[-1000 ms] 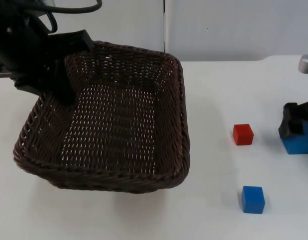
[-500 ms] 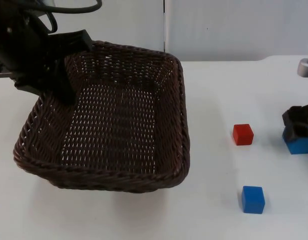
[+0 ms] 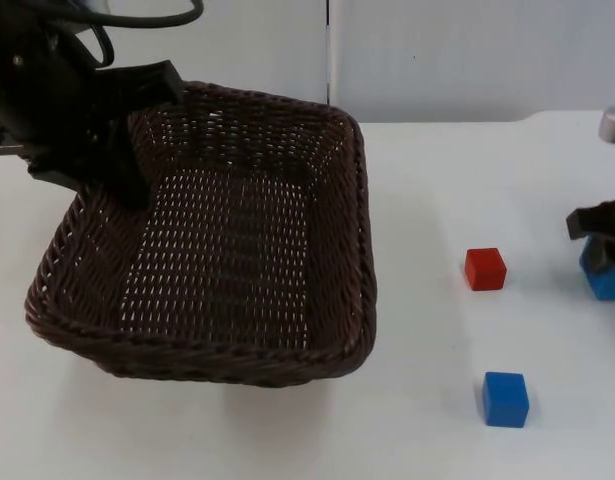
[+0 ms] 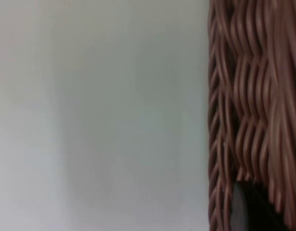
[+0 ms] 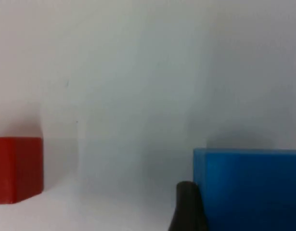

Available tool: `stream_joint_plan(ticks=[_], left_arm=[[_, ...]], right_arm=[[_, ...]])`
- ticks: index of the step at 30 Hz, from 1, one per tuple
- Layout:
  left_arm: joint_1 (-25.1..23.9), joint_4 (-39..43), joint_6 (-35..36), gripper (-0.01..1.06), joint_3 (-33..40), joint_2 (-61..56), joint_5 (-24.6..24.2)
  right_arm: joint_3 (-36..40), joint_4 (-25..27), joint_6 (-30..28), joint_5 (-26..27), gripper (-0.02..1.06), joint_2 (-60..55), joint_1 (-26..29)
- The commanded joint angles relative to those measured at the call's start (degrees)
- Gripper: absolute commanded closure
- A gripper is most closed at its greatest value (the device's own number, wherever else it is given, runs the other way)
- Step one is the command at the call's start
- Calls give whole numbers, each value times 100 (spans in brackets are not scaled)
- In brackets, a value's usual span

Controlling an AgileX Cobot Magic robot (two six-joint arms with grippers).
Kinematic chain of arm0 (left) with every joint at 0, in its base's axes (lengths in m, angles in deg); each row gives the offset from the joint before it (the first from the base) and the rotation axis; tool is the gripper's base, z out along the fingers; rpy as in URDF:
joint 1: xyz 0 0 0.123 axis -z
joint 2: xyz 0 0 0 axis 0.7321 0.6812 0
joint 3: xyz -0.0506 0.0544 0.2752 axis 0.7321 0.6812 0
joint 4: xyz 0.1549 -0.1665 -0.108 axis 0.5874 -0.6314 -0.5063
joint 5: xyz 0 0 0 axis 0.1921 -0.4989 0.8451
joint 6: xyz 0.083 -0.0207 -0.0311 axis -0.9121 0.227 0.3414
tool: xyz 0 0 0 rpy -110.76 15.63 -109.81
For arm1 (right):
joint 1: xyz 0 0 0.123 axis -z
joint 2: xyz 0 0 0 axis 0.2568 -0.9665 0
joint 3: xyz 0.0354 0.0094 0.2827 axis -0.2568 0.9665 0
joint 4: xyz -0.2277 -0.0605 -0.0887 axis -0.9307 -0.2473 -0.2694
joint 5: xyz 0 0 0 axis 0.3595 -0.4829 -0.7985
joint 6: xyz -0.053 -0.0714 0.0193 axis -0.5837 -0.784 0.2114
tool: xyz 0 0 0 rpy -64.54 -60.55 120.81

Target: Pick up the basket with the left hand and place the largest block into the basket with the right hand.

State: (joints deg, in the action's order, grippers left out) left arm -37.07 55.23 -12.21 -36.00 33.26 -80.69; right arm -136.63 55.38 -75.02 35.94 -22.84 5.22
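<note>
Basket (image 3: 237,250) showing dark brown woven wicker, rough and ribbed; red block (image 3: 485,268) and small blue block (image 3: 505,398) looking smooth, matt; table (image 3: 437,420) reading as smooth white, faintly sheened.

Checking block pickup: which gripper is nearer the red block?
Right. The right gripper sits at the large blue block, just beyond the red block. The left gripper is at the basket rim's far corner, the whole basket between it and the block.
</note>
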Motion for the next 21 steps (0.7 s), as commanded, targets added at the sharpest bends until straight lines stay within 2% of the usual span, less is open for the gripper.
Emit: stream_joint_plan(ticks=[1, 7, 11, 18, 21], left_arm=[[32, -63, 28, 105, 1, -32, 54], [32, -40, 28, 105, 1, -32, 54], [32, -40, 28, 105, 1, -32, 54], [32, -40, 28, 105, 1, -32, 54], [32, -40, 28, 105, 1, -32, 54]], right_arm=[[-34, -24, 28, -215, 105, 410, -36], [-34, -24, 13, -683, 105, 1039, -36], [-34, -24, -139, -1187, 105, 1760, -36], [-34, -24, -139, -1608, 105, 2708, -36], [-34, -42, -186, -1943, 105, 3280, -36]])
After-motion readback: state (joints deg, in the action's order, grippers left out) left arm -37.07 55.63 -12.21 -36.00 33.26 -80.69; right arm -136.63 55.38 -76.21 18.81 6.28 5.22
